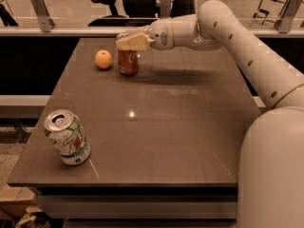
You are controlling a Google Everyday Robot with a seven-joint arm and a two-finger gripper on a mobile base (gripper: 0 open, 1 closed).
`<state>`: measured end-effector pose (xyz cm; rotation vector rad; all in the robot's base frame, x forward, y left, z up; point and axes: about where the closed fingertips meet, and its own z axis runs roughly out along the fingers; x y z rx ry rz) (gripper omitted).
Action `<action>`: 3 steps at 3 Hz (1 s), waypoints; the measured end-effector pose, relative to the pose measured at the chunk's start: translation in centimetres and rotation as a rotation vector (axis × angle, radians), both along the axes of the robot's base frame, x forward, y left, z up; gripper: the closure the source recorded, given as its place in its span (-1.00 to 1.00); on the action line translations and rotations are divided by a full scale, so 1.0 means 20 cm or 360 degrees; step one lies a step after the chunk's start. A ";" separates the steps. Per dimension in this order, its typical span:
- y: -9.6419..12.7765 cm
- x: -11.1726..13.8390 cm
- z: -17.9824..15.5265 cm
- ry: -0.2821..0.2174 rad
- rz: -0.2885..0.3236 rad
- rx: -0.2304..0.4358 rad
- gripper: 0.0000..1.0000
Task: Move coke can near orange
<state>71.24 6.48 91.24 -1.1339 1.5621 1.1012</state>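
**Red can beside the orange, far left of the table**

I see the cream gripper (129, 42) at the silver top of the red coke can (128, 61); whether it is clamped or loose I cannot tell. The can's white script is too small to read. The can stands upright just right of the small round orange (103, 59). A white and green soda can (67, 137) stands near left on the brown table (166, 127). Black office chairs (109, 4) sit beyond.
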 end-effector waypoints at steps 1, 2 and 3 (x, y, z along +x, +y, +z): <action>0.02 0.00 0.00 0.0002 0.0009 0.0001 0.65; 0.03 -0.01 -0.01 0.0004 0.0017 0.0002 0.17; 0.05 -0.01 -0.01 0.0006 0.0024 0.0003 -0.27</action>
